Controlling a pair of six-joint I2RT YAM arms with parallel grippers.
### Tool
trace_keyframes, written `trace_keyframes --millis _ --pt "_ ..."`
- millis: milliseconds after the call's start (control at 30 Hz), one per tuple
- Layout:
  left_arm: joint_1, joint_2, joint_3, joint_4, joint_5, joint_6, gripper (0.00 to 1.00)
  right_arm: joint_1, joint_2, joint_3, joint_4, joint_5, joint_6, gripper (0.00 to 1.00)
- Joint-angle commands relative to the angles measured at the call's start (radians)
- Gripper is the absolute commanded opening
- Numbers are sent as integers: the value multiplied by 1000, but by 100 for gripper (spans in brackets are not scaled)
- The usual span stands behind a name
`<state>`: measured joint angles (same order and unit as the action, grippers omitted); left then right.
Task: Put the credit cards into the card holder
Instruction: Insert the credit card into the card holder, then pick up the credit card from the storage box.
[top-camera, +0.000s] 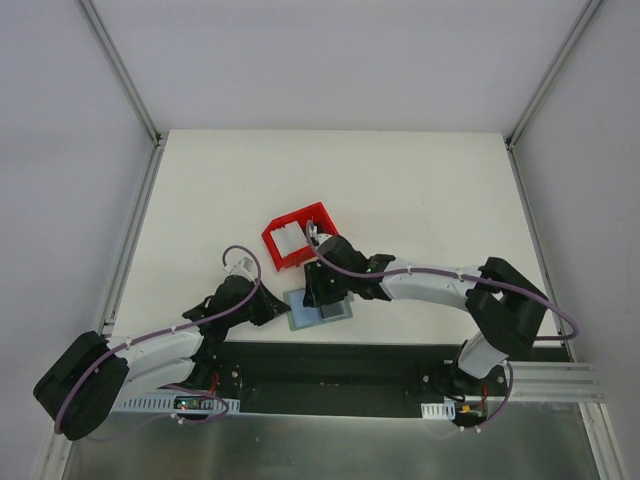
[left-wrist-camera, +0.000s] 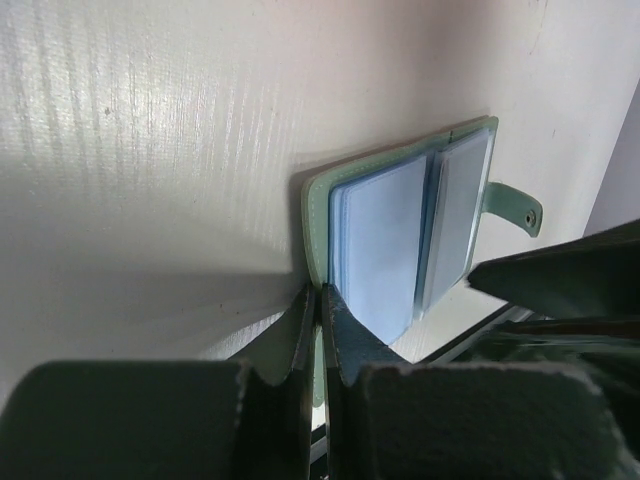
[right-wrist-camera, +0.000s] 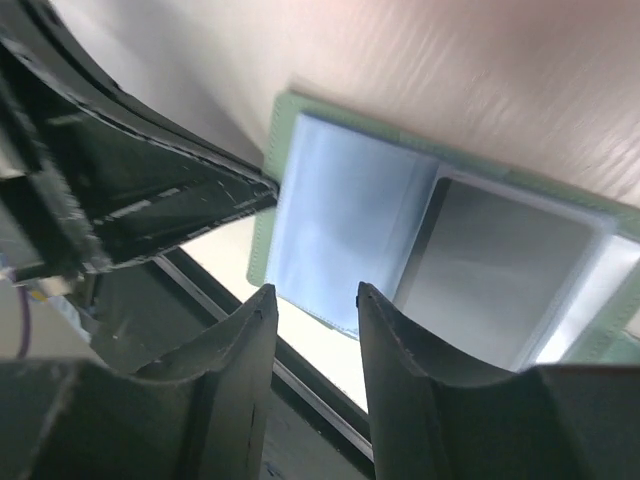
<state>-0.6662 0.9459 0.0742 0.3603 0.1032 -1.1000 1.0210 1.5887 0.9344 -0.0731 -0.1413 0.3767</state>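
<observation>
Card holder (top-camera: 300, 314) open at table's near edge

White table (top-camera: 430, 190), grey walls (top-camera: 60, 150). The holder lies pockets up, long axis along that edge, snap tab (left-wrist-camera: 515, 207) pointing away from the left gripper (left-wrist-camera: 320, 296), which pinches its cover. Right gripper (right-wrist-camera: 315, 300) hovers above, half-open and empty.

1. We see the card holder (top-camera: 305, 312) lying open and flat at the near edge of the counter (top-camera: 400, 200), with a pale green rim and blue-grey pockets facing up.
2. A grey card (right-wrist-camera: 500, 270) sits on one page.
3. Pale cards (top-camera: 290, 239) stand in the red bin (top-camera: 292, 217) just behind it.
</observation>
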Motion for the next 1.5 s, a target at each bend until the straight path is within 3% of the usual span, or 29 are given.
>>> trace_keyframes --millis 0,100,233,333,533,733,800,967,1233,1467 --pt "1 4 1 -47 -23 23 0 34 63 35 4 -46 8 40" --pt "0 5 1 -46 -22 25 0 37 109 59 -63 17 24 40" --pt "0 -2 4 -57 -20 31 0 24 131 80 -259 215 28 38" --pt "0 -15 -1 -58 -25 29 0 5 114 57 -281 259 33 38" --pt "2 -12 18 -78 -26 49 0 2 41 63 -151 110 -21 42" --pt "2 -15 29 -86 -31 57 0 -31 -62 167 -158 135 -96 49" --pt "2 -15 32 -89 -31 60 0 -62 -58 220 -180 135 -127 56" --pt "2 -22 41 -103 -33 68 0 -136 28 374 -263 115 -188 66" --pt "8 -47 50 -126 -40 83 0 -208 250 628 -362 -6 -249 73" --pt "11 -36 50 -129 -36 86 0 -248 408 757 -390 -82 -262 78"
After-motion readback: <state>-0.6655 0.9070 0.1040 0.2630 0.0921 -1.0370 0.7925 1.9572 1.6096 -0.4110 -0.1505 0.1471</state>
